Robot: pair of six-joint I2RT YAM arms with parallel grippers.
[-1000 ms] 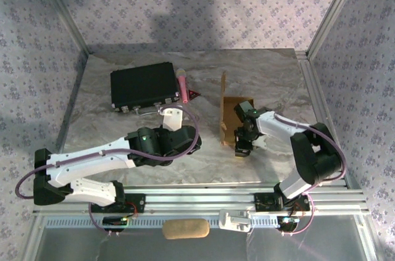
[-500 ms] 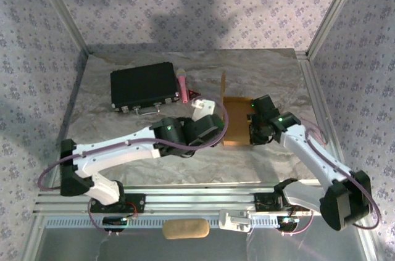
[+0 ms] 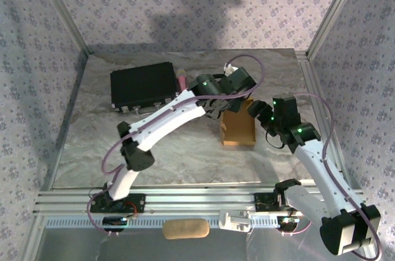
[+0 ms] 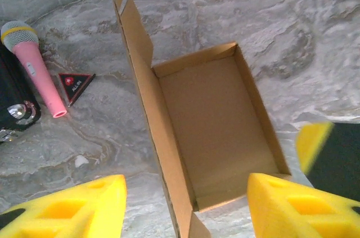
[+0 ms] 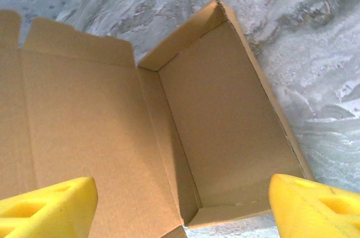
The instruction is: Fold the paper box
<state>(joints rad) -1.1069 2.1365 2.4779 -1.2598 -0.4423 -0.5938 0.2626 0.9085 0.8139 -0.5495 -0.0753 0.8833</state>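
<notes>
The paper box (image 3: 241,131) lies right of the table's middle as an open tan tray, its lid (image 4: 140,75) standing upright along its left side. My left gripper (image 3: 234,97) hovers above the box's far end. In the left wrist view it (image 4: 185,210) looks straight down into the tray (image 4: 219,125), open, with nothing between its yellow fingers. My right gripper (image 3: 266,124) hangs just right of the box. It (image 5: 180,210) is open wide above the tray (image 5: 225,120) and the lid's inner face (image 5: 79,125), holding nothing.
A black case (image 3: 143,85) lies at the back left, with a pink microphone (image 4: 36,69) and a small red triangle (image 4: 76,85) beside it. The left arm reaches diagonally over the table's middle. An aluminium rail (image 3: 197,199) runs along the near edge.
The left arm swung from left of the box to over its far end. The right gripper drew back from the box's near end to its right side and opened wider.
</notes>
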